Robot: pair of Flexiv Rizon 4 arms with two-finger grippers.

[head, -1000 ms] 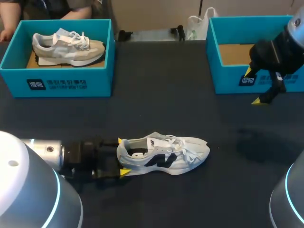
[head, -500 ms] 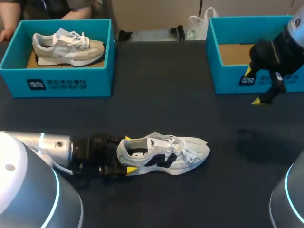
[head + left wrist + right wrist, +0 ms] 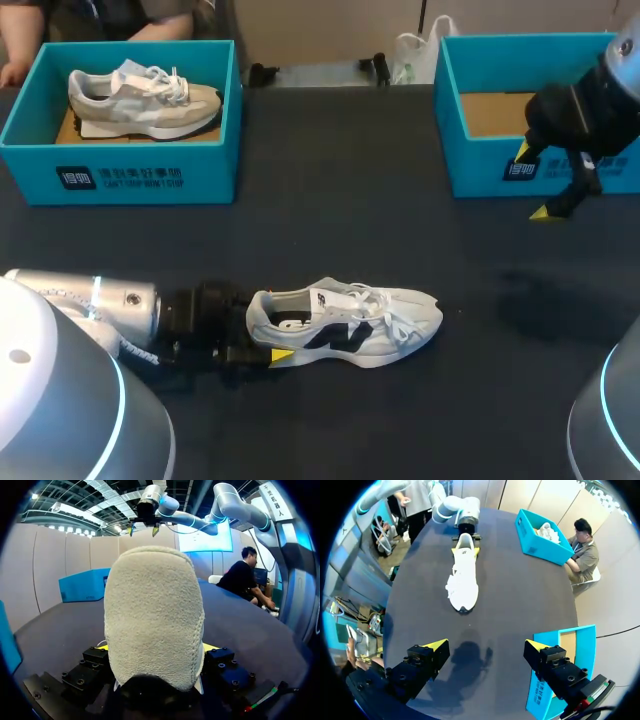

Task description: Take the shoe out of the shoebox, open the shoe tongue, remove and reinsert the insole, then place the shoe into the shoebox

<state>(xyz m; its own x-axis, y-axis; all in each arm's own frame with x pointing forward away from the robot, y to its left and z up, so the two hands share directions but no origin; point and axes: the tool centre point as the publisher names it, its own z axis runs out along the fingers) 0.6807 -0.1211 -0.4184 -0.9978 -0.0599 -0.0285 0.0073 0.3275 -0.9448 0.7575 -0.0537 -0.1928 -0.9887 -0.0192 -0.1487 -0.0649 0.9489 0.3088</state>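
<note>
A white sneaker [image 3: 345, 325] with a dark side logo lies upright on the dark table, toe pointing right. My left gripper [image 3: 264, 325] has closed on its heel; one yellow fingertip [image 3: 282, 353] shows at the near side of the sole and the far one is hidden. In the left wrist view the knitted heel [image 3: 152, 620] fills the space between the fingers. My right gripper [image 3: 533, 182] hangs open and empty in front of the right shoebox [image 3: 480, 165], whose cardboard floor is bare. From the right wrist view the sneaker [image 3: 462, 582] lies well ahead of the open right gripper [image 3: 486, 647].
A second blue shoebox [image 3: 130, 175] at the back left holds a grey-beige sneaker [image 3: 140, 95]. A person's hand [image 3: 14, 70] rests by its far left corner. A white bag [image 3: 415, 55] sits at the table's far edge.
My left gripper slid right until its fingers came around the sneaker's heel, and they have drawn in a little. The sneaker and the right arm have stayed put.
</note>
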